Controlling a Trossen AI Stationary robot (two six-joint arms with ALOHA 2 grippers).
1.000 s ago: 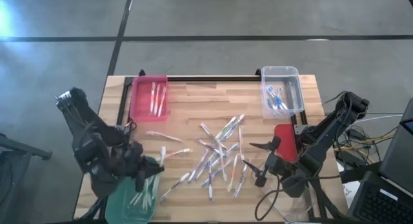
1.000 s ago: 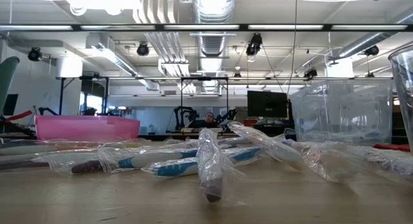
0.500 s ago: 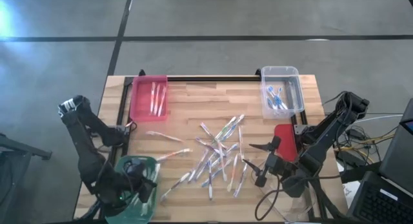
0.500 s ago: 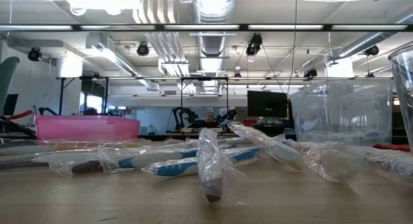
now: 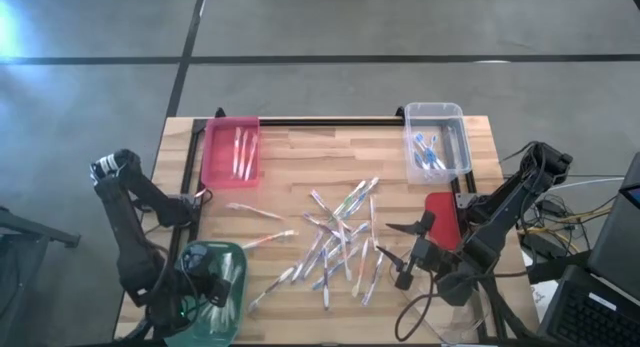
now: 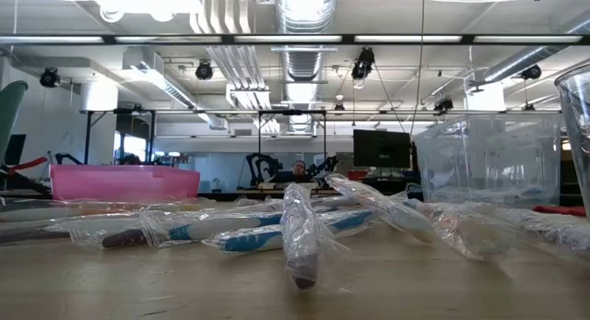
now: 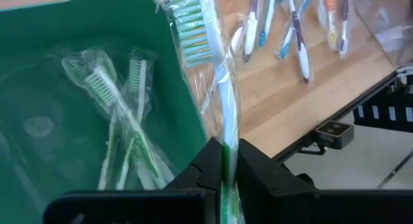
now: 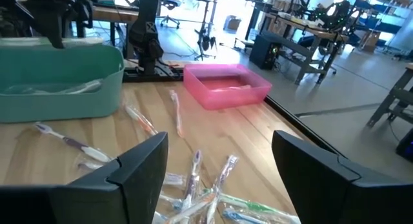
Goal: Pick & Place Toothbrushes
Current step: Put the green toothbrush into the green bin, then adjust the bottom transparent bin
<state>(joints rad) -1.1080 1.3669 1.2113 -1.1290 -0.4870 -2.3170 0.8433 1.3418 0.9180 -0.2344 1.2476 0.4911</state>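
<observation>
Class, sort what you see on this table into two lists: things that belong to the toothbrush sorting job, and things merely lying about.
Belongs to the job:
loose toothbrushes
wrapped green toothbrush pinched in the left gripper
green bin
pink bin
clear bin

Just lying about:
red object by the waiting right gripper
cables

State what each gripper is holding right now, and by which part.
The left gripper is shut on a green toothbrush in its wrapper, gripping the handle, bristles pointing away, over the green bin. The right gripper is open and holds nothing.
</observation>
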